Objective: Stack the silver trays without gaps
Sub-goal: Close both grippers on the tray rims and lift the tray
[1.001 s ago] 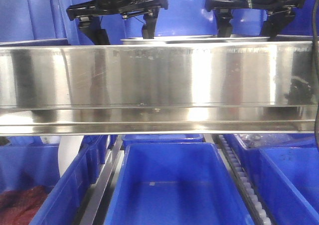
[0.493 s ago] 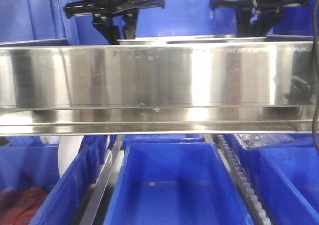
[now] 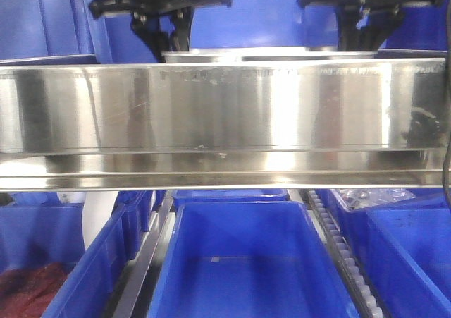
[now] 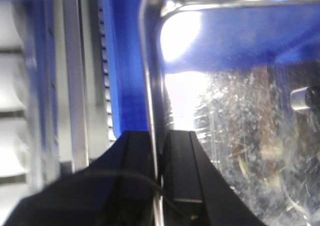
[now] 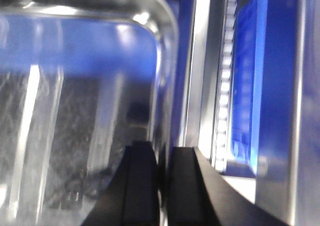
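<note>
A shiny silver tray (image 3: 275, 53) shows only as a thin rim just above the broad steel band; everything below the rim is hidden. My left gripper (image 3: 171, 41) is shut on its left end and my right gripper (image 3: 361, 41) on its right end. In the left wrist view the black fingers (image 4: 182, 161) pinch the rolled rim of the silver tray (image 4: 240, 116) on both sides, with my left gripper (image 4: 159, 133) straddling it. In the right wrist view my right gripper (image 5: 162, 148) clamps the right wall of the silver tray (image 5: 75, 110) the same way.
A long steel band (image 3: 225, 113) spans the whole front view and blocks the space under the tray. Below it stand deep blue bins: a middle one (image 3: 246, 261), a left one holding dark red material (image 3: 28, 290), and a right one (image 3: 409, 247). Blue bin walls (image 3: 42, 22) rise behind the arms.
Both grippers have narrowed from wide open to shut on the tray's two ends. The tray's rim now sits slightly higher above the steel band.
</note>
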Tool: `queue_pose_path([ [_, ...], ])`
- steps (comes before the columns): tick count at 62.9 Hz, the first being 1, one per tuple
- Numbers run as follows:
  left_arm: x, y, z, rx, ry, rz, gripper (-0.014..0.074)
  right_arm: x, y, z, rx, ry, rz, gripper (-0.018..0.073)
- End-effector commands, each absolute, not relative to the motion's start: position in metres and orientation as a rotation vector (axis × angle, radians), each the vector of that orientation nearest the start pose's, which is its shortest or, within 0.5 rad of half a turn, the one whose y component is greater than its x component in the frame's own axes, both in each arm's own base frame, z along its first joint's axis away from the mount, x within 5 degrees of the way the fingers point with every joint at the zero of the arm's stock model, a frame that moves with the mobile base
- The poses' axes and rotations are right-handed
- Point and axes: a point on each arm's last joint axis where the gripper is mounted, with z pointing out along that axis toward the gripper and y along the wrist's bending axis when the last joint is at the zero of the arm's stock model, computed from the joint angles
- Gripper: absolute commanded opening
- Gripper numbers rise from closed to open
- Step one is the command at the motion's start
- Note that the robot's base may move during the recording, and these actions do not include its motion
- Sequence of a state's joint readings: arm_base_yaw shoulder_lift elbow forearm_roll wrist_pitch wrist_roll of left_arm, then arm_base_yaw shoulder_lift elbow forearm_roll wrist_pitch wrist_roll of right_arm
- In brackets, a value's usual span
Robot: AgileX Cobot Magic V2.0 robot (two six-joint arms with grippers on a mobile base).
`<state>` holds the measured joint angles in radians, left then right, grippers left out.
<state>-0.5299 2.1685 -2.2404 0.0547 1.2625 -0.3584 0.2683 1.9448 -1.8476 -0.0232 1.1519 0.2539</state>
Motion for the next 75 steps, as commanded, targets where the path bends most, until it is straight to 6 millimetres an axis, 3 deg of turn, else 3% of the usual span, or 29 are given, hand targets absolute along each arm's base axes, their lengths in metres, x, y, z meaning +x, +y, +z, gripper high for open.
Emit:
queue_pose_path([
  [1, 0.391, -0.228, 0.375, 0.274, 2.564, -0.265, -0.0041, 0.390, 0.110, 0.366, -0.051, 2.565, 0.182, 0.0057],
  [17, 0.373, -0.228, 0.404, 0.339, 2.486, -0.281, -0.0041, 0.363, 0.102, 0.402, -0.026, 2.515, 0.204, 0.0057],
  [32, 0.356, -0.237, 0.416, 0.419, 2.452, -0.291, -0.0041, 0.340, 0.111, 0.410, -0.070, 2.533, 0.216, 0.0057],
  [54, 0.337, -0.224, 0.395, 0.451, 2.560, -0.194, -0.0041, 0.308, 0.112, 0.399, -0.035, 2.537, 0.229, 0.0057],
  [63, 0.327, -0.215, 0.394, 0.456, 2.578, -0.157, -0.0041, 0.298, 0.112, 0.388, -0.028, 2.555, 0.234, 0.0057],
  [75, 0.313, -0.205, 0.395, 0.460, 2.595, -0.141, -0.0041, 0.288, 0.119, 0.389, -0.065, 2.561, 0.248, 0.0057],
])
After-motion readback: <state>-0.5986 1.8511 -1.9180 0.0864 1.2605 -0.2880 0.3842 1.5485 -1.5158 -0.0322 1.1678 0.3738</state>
